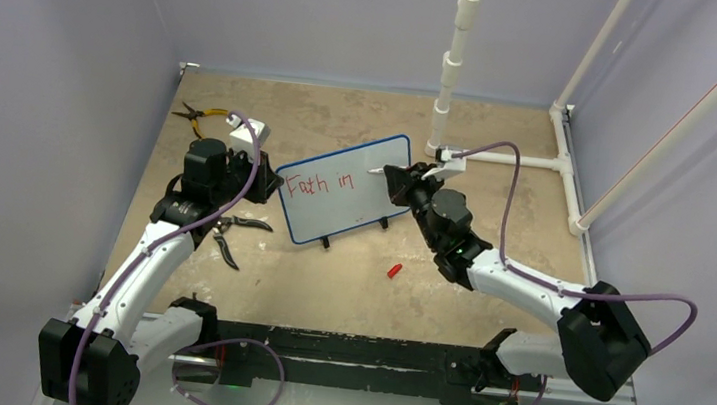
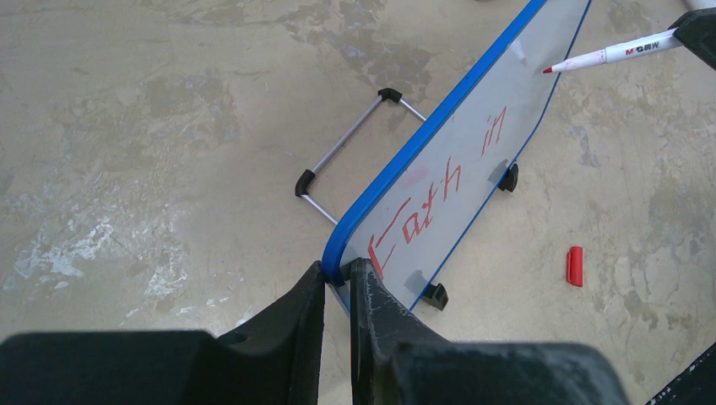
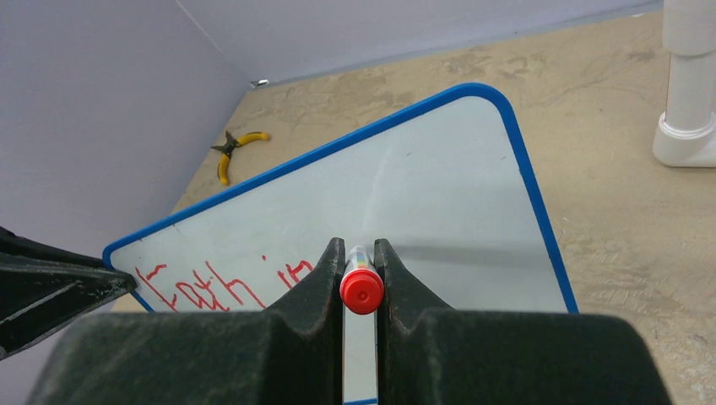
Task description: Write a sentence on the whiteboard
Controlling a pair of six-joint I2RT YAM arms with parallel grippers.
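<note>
The whiteboard [image 1: 362, 209] stands tilted on its black feet at mid-table, blue-framed. Red lettering, the sentence [image 1: 319, 184], reads "Fath in" on its upper line. My left gripper [image 1: 271, 181] is shut on the board's left corner; the left wrist view shows its fingertips [image 2: 338, 274] pinching the blue rim, with the whiteboard [image 2: 507, 110] and the sentence [image 2: 431, 202] beyond. My right gripper [image 1: 399, 179] is shut on a white marker [image 1: 378, 171] with a red end. The marker [image 2: 616, 53] has its tip close to the board, right of "in"; I cannot tell whether it touches. The right wrist view has the right gripper [image 3: 360, 253], marker [image 3: 361, 287], whiteboard [image 3: 439, 194] and sentence [image 3: 228, 283].
A red cap [image 1: 394, 270] lies in front of the board. Yellow-handled pliers [image 1: 198, 115] lie at the back left and black-handled pliers [image 1: 230, 234] under my left arm. A white pipe post [image 1: 452, 72] rises behind the board. A metal stand [image 2: 350, 148] props the board's back.
</note>
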